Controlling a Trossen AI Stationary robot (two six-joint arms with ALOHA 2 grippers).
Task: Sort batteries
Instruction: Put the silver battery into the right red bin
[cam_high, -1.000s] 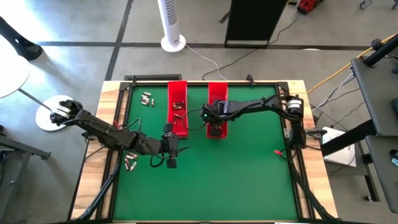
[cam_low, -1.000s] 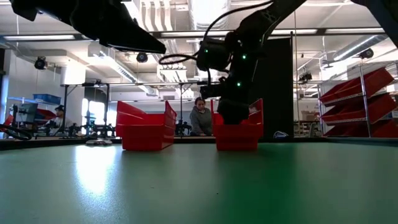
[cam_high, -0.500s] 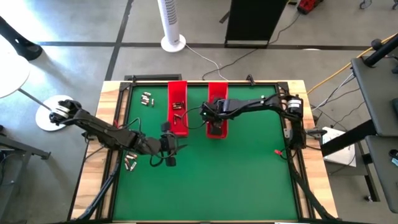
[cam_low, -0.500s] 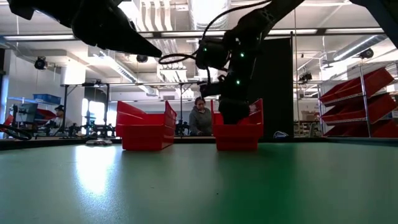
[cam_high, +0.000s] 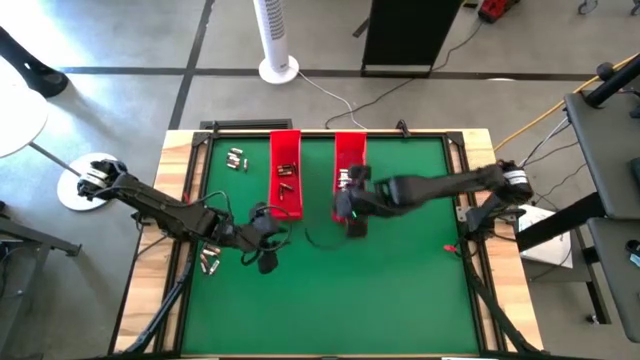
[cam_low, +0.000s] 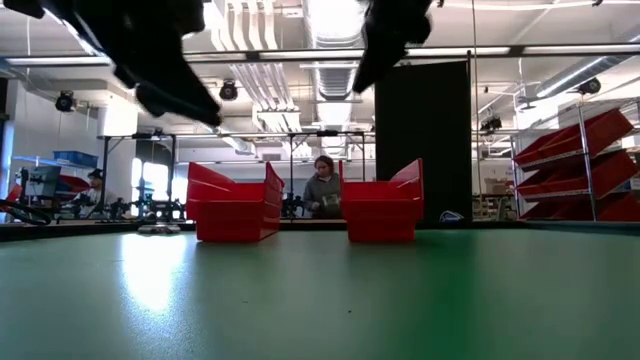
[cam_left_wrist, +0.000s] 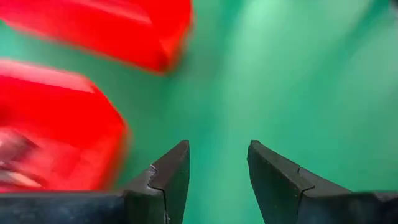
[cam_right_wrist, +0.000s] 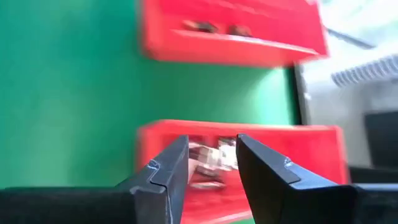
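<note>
Two long red trays stand at the table's far middle: the left tray and the right tray. Small copper-and-black batteries lie in the left tray. More batteries lie in the right tray, and loose groups lie on the green mat at the far left and the near left. My right gripper hangs open and empty above the right tray's near end. My left gripper is open and empty over bare mat, just near the left tray.
A raised black frame edges the green mat, whose near and right parts are bare. My right gripper's dark cable hangs between the grippers. A small red object sits near the right edge. A person stands beyond the table.
My right gripper has risen out of the right tray's near end and now hangs well above it, newly opened. Its arm has swung toward the near side. My left gripper has shifted a little toward the table's left edge.
</note>
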